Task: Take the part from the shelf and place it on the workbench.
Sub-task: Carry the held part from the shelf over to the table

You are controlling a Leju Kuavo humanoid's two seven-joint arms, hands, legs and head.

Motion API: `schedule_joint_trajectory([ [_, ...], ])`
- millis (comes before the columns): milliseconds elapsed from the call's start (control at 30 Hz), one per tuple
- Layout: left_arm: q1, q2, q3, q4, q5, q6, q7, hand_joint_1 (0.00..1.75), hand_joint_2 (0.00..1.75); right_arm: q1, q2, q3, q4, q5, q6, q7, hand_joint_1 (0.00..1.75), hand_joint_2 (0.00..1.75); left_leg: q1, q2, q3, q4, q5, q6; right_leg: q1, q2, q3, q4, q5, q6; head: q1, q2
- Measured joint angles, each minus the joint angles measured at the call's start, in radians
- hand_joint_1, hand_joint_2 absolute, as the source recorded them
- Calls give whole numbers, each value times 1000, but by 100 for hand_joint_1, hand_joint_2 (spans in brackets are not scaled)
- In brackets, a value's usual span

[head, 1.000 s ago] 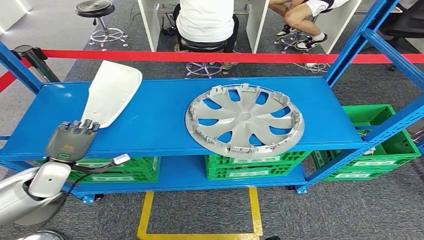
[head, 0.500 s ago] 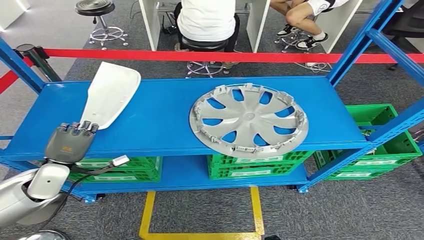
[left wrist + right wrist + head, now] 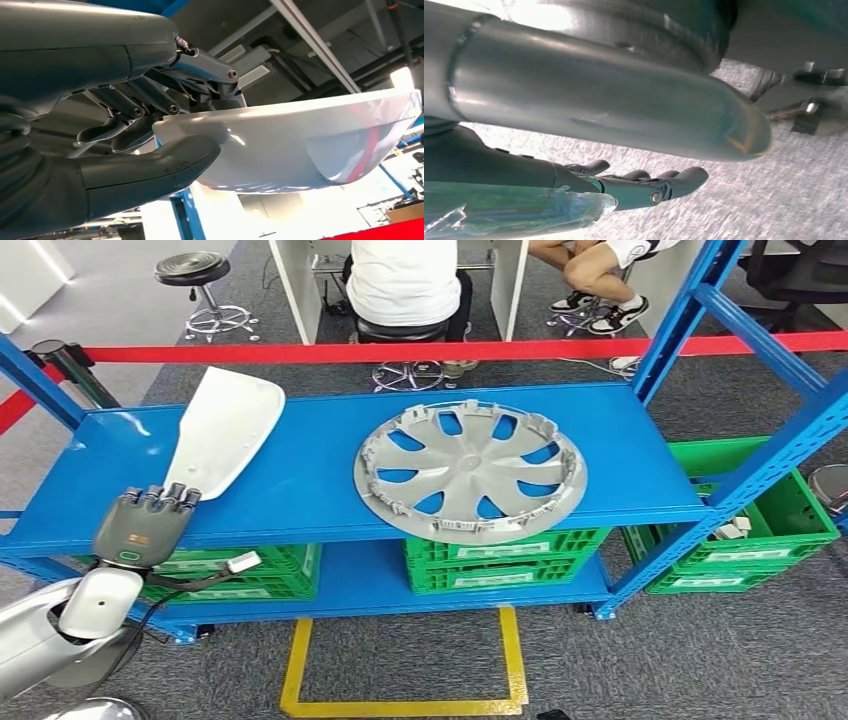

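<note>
White part (image 3: 221,430): gripped at its narrow end by the left hand (image 3: 140,525).
Right hand (image 3: 644,187): nothing held, fingers extended.
Green crates (image 3: 505,558): contents unclear.

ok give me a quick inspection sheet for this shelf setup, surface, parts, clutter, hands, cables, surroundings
surface: blue shelf top bears one part; no workbench in sight.
job's things: white part at the shelf's left end, gripped at its narrow end; silver wheel cover lies flat mid-shelf, untouched.
clutter: green crates on the lower level and at the right.
hands: left hand grips the white part between thumb and fingers; right hand hangs over the floor, holding nothing.
cables: a wire with a small tag at the left wrist.
surroundings: red barrier tape, seated people and a stool behind it.
</note>
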Motion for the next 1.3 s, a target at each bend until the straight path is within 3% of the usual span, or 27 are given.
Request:
schedule_joint_trajectory([
  [100,0,-1,-1,5,0,0,0,175,175,0,0,0,0,0,1,0,0,0,1,1,-61,175,-123,-10,1,-1,-31,-1,24,-12,-2,0],
  [133,0,-2,-1,7,0,0,0,175,175,0,0,0,0,0,2,0,0,0,1,1,-70,221,-142,-11,2,-1,-42,-1,32,-12,-2,0],
  [167,1,-2,-2,9,0,0,0,175,175,0,0,0,0,0,2,0,0,0,2,1,-66,239,-141,-12,3,-2,-53,-1,41,-11,-2,0],
  [233,2,-3,-2,12,0,1,0,175,175,0,0,0,0,1,3,-1,0,0,4,1,-9,182,-100,-12,3,-2,-74,0,58,-7,-2,0],
  [333,4,1,5,12,0,7,0,175,175,-2,-1,0,0,5,2,-8,0,0,5,-1,113,2,-75,-7,5,0,-95,1,81,7,-2,0],
  [367,8,4,9,12,0,10,0,175,175,-2,-2,1,0,7,2,-11,0,0,2,-2,127,-27,-79,-2,6,1,-99,0,90,13,-2,0],
  [433,22,12,21,11,0,13,0,175,175,1,-2,2,0,10,1,-16,0,0,-5,-1,119,-39,-71,16,1,1,-105,-7,109,26,-1,0],
  [467,31,18,28,9,0,13,0,175,175,5,-2,3,0,11,0,-18,0,0,-6,1,113,-41,-63,25,-2,0,-112,-5,105,30,-1,0],
  [500,40,25,34,5,0,12,0,175,175,8,-1,5,0,11,-2,-19,0,0,-6,3,105,-42,-54,34,-3,-1,-121,11,83,34,1,0],
  [567,59,41,50,-7,0,9,0,175,175,11,-1,8,0,12,-5,-23,0,0,-6,5,89,-43,-38,47,-2,-4,-148,92,-2,36,3,0],
  [633,70,48,60,-14,0,8,0,175,175,11,0,9,0,12,-6,-25,0,0,-7,6,80,-43,-30,50,0,-4,-162,153,-56,37,3,0],
  [733,78,52,66,-18,0,7,0,175,175,10,0,9,0,12,-7,-26,0,0,-9,6,73,-43,-25,51,0,-4,-171,195,-78,36,3,0],
  [767,95,61,78,-27,0,5,0,175,175,9,0,10,0,9,-9,-27,0,0,-10,6,57,-42,-12,50,3,-4,-150,209,-72,32,3,0],
  [833,139,86,112,-49,0,1,0,175,175,5,0,11,0,0,-15,-32,0,0,-14,7,18,-40,20,44,13,-4,-44,139,-61,20,3,0],
  [867,158,100,129,-60,0,-1,0,175,175,2,0,11,0,-4,-19,-34,0,0,-15,7,3,-39,36,39,19,-3,20,68,-49,13,2,0],
  [900,166,107,140,-66,0,-1,0,175,175,1,0,11,0,-5,-20,-36,0,0,-14,7,-3,-39,46,32,22,-2,53,12,-56,10,2,0],
  [933,171,113,147,-72,0,-2,0,175,175,0,1,11,0,-5,-21,-37,0,0,-12,7,-5,-40,55,26,25,-2,60,-8,-63,6,2,0],
  [1000,182,123,158,-81,0,-2,0,175,175,0,2,11,0,-6,-22,-38,0,0,-9,7,-9,-42,64,13,26,-2,49,-14,-49,-5,4,0],
  [1033,188,128,162,-84,0,-3,0,175,175,1,2,11,0,-6,-22,-38,0,0,-8,7,-15,-33,48,7,25,-4,44,-17,-39,-13,3,0],
  [1100,198,137,171,-90,0,-4,0,175,175,1,4,11,0,-7,-21,-40,0,0,-5,7,-42,41,-38,-5,21,-6,26,-22,-13,-24,0,0],
  [1167,210,145,180,-99,0,-6,0,175,175,1,5,11,0,-7,-18,-42,0,0,-3,7,-74,170,-126,-15,21,-6,-3,-21,11,-28,-1,0],
  [1200,217,147,183,-103,0,-6,0,175,175,1,6,11,0,-7,-17,-42,0,0,-1,7,-78,219,-137,-18,21,-6,-18,-21,22,-27,-1,0],
  [1233,225,150,187,-107,0,-6,0,175,175,2,7,11,0,-7,-17,-42,0,0,1,7,-70,239,-126,-20,21,-6,-33,-20,33,-25,-2,0],
  [1300,237,157,197,-115,0,-6,0,175,175,2,8,12,0,-5,-16,-42,0,0,8,7,-2,181,-78,-25,21,-6,-60,-19,56,-20,-2,0],
])
